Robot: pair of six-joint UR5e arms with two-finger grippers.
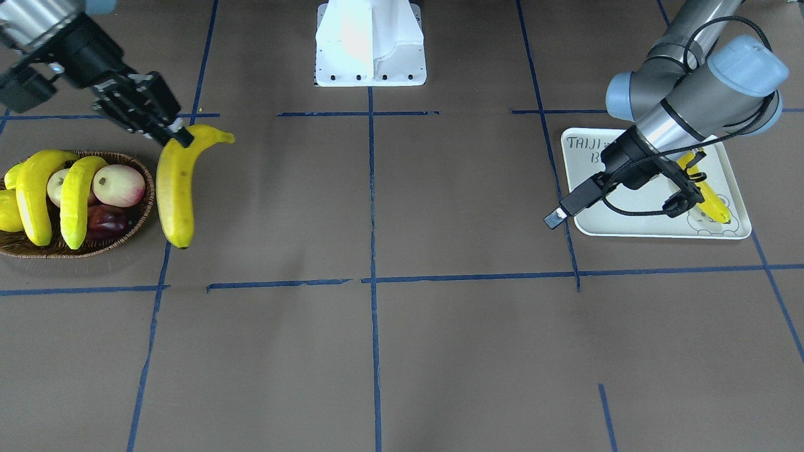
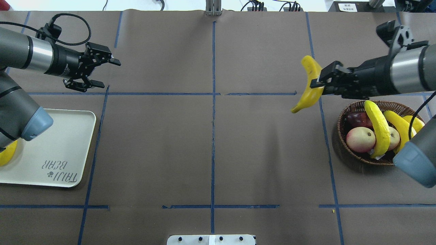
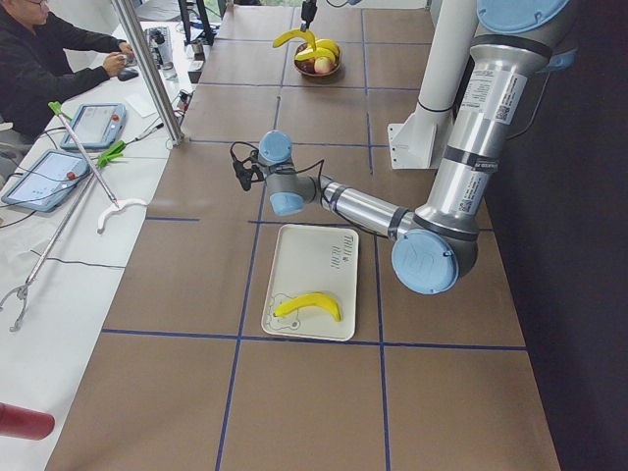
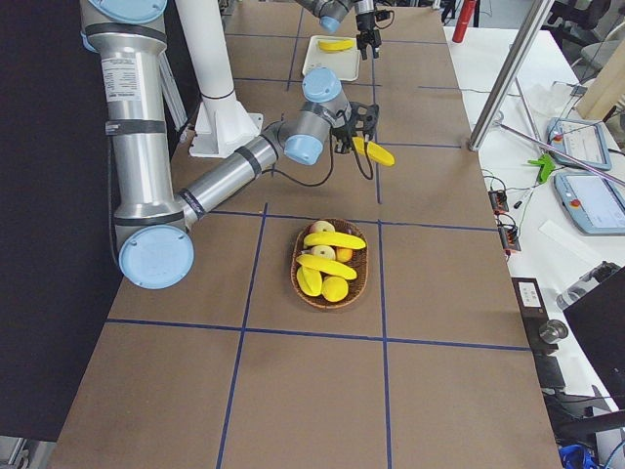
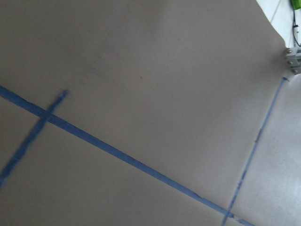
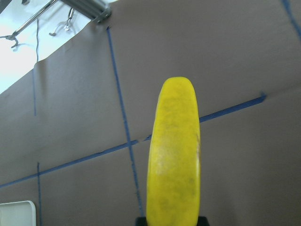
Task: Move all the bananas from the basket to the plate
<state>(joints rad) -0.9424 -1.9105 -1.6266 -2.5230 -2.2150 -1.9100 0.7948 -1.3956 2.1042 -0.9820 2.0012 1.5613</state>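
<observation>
Banana (image 2: 308, 85) clamped near one end in the right gripper (image 2: 319, 84), hanging in the air just beside the basket (image 2: 354, 157), outside its rim. Two more bananas (image 2: 377, 129) lie in the basket across pale round fruit (image 2: 357, 140) and a dark red fruit (image 2: 357, 119). Another yellow piece at the basket's edge is mostly hidden, possibly not a banana. A fourth banana (image 3: 309, 305) lies on the plate (image 2: 61, 143). Left gripper (image 2: 105, 72) has jaws spread wide, empty, above the table (image 2: 211, 153) beyond the plate.
</observation>
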